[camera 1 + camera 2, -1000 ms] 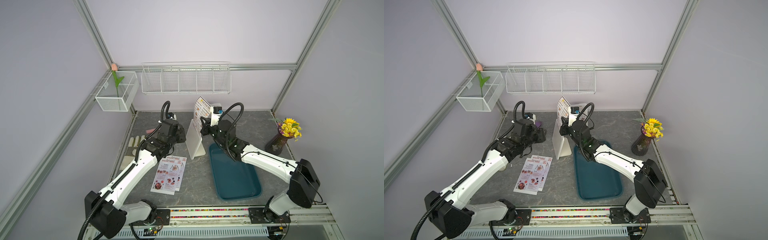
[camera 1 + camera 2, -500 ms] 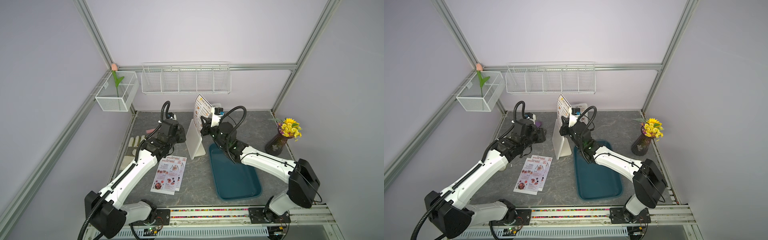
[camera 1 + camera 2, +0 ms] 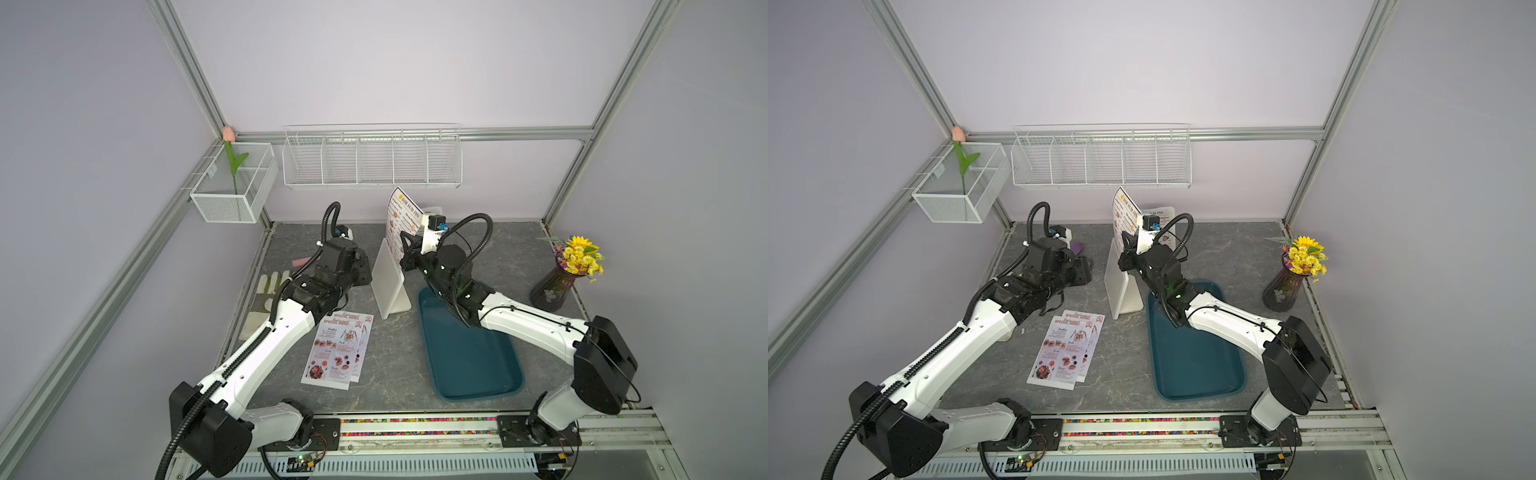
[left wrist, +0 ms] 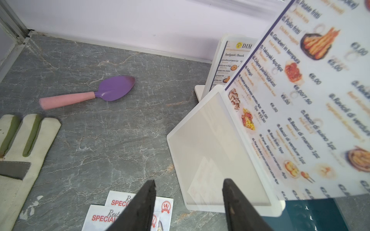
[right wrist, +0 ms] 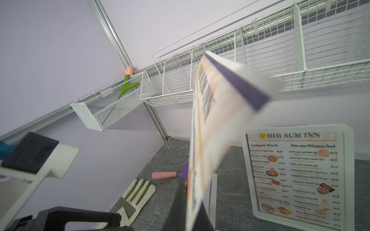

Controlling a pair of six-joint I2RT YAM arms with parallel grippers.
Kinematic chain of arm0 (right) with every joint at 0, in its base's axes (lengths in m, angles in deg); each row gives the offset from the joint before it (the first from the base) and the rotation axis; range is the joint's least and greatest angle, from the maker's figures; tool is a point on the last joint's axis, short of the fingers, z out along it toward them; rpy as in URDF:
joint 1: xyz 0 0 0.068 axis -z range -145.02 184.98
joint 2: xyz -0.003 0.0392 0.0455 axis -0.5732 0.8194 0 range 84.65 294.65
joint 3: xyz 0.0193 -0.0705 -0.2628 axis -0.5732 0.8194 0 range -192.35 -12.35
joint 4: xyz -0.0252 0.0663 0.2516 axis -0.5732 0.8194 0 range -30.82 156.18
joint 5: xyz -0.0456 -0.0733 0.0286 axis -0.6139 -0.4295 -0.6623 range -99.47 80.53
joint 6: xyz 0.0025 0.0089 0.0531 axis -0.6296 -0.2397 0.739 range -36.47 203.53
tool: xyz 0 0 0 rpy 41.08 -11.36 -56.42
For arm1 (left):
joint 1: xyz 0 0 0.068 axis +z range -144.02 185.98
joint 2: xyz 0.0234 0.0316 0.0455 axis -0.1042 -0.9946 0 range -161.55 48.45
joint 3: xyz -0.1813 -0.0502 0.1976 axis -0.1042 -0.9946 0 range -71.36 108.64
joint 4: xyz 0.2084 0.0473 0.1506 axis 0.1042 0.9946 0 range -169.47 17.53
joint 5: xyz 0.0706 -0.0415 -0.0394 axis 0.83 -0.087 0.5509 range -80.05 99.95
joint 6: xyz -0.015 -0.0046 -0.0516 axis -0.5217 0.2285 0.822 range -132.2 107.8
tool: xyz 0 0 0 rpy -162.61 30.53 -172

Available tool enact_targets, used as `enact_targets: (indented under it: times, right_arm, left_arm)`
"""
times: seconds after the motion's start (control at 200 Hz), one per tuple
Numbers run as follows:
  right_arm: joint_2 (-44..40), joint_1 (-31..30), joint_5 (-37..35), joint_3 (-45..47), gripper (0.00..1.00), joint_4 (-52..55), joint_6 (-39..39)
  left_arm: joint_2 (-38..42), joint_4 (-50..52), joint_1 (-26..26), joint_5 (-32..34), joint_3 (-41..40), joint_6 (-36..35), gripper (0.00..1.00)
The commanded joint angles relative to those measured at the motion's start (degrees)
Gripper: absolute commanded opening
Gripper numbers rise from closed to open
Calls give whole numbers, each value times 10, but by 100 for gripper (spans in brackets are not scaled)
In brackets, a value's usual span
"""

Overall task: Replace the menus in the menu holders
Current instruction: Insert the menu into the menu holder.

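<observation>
My right gripper is shut on the lower part of a "DIM SUM INN" menu. The menu stands upright above the near white menu holder, whose clear front shows no sheet. My left gripper hangs open just left of that holder, nothing between its fingers. A second menu holder at the back holds another "DIM SUM INN" menu. Two "SPECIAL MENU" menus lie overlapped flat on the table.
A teal tray lies under the right arm. A purple trowel and a work glove lie at the left. A vase of yellow flowers stands at the right. White wire racks hang on the back wall.
The right gripper has drawn the held menu slightly higher and leftward above the near holder. The left arm has stayed still.
</observation>
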Motion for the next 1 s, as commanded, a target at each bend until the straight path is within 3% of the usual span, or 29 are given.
enact_targets:
  times: [0.0,0.895,0.995]
  right_arm:
    - [2,-4,2,9,7,-18,-10]
    - [5,-12,-1,52,7,-86,-8]
    - [2,-13,-1,55,10,-89,-8]
  left_arm:
    - [6,-1,3,5,3,1,56]
    - [6,-7,3,5,-2,2,56]
    - [7,-7,3,5,-2,2,56]
